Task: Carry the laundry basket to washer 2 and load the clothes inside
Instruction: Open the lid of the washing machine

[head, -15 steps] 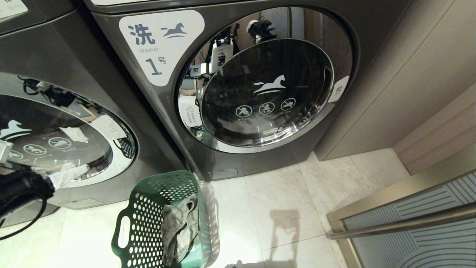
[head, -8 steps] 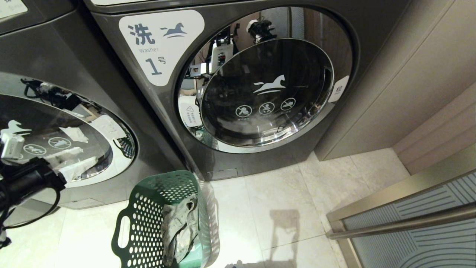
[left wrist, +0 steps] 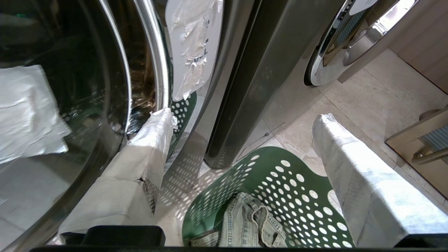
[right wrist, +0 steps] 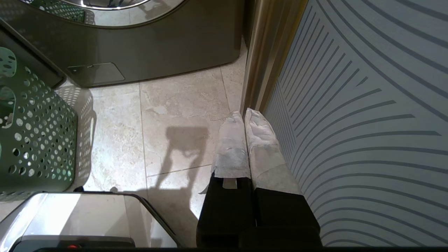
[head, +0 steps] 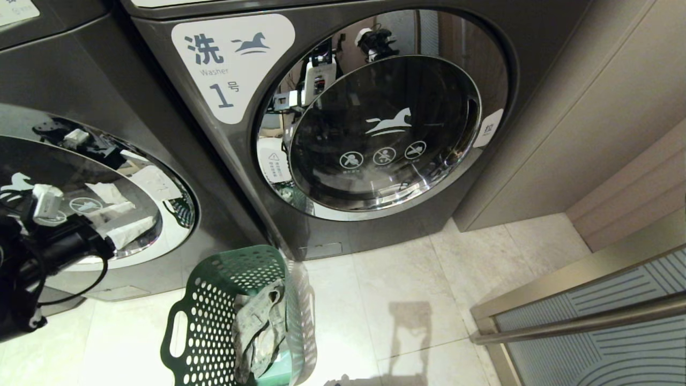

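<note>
The dark green laundry basket (head: 214, 321) stands on the tiled floor before the gap between two washers, the clothes (head: 260, 321) bundled inside it. The left washer (head: 80, 80), which I take for washer 2, has its label cut off; its round door looks closed. My left gripper (head: 120, 221) hangs open and empty in front of that door's right rim. In the left wrist view one finger (left wrist: 154, 140) lies close to the chrome rim below a white pull sticker (left wrist: 192, 45); the basket (left wrist: 297, 196) and clothes (left wrist: 245, 224) lie under the gripper (left wrist: 243, 115). My right gripper (right wrist: 245, 113) is parked, shut and empty.
Washer 1 (head: 230, 69) fills the middle, its door closed. A patterned glass panel (head: 616, 332) with a metal bar stands at the right, close beside the right gripper. My own base (right wrist: 87, 217) sits just behind the basket (right wrist: 31, 140). Open tiled floor (head: 407, 300) lies right of the basket.
My left arm has swung down and to the right across the left washer's door, toward its right rim. The gripper stayed open. Basket and clothes have not moved.
</note>
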Controlling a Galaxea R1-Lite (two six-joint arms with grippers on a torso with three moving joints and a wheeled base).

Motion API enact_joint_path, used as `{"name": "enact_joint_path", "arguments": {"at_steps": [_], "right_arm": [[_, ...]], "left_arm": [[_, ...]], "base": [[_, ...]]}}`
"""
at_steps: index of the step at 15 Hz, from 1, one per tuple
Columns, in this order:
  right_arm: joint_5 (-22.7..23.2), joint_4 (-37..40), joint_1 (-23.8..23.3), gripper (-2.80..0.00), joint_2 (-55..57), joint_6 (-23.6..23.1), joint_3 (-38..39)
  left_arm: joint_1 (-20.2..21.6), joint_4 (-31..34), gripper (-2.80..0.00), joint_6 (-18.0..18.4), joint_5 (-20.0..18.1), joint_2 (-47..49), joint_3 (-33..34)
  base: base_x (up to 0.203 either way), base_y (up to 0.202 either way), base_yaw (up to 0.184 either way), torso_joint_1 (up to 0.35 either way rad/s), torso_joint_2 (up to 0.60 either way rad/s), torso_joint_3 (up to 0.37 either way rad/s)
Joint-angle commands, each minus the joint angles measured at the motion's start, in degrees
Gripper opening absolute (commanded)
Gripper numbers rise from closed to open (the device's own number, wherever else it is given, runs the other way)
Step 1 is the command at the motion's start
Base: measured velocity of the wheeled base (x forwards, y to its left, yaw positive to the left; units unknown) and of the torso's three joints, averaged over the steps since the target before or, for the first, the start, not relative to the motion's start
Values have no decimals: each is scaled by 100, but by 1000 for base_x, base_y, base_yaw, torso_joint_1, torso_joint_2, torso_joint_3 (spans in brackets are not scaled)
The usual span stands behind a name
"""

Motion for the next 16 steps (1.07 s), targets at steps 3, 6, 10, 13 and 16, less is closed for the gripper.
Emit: {"name": "enact_joint_path", "arguments": {"at_steps": [3, 6, 10, 13, 16], "right_arm": [[5, 0, 5, -280, 9, -1, 0], [1, 0, 6, -280, 9, -1, 0], [-2, 0, -3, -280, 9, -1, 0], [-2, 0, -2, -280, 9, -1, 0], [-2, 0, 4, -280, 9, -1, 0]], "left_arm": [[-130, -49, 0, 11, 16, 312, -598], [-197, -49, 0, -23, 57, 412, -796], [-384, -49, 0, -24, 65, 591, -1119], [-580, -49, 0, -15, 152, 687, -1210], [-715, -49, 0, -24, 395, 869, -1546]], "base": [[0, 0, 0, 0, 0, 0], [0, 0, 0, 0, 0, 0], [0, 0, 0, 0, 0, 0], [0, 0, 0, 0, 0, 0], [0, 0, 0, 0, 0, 0]]}}
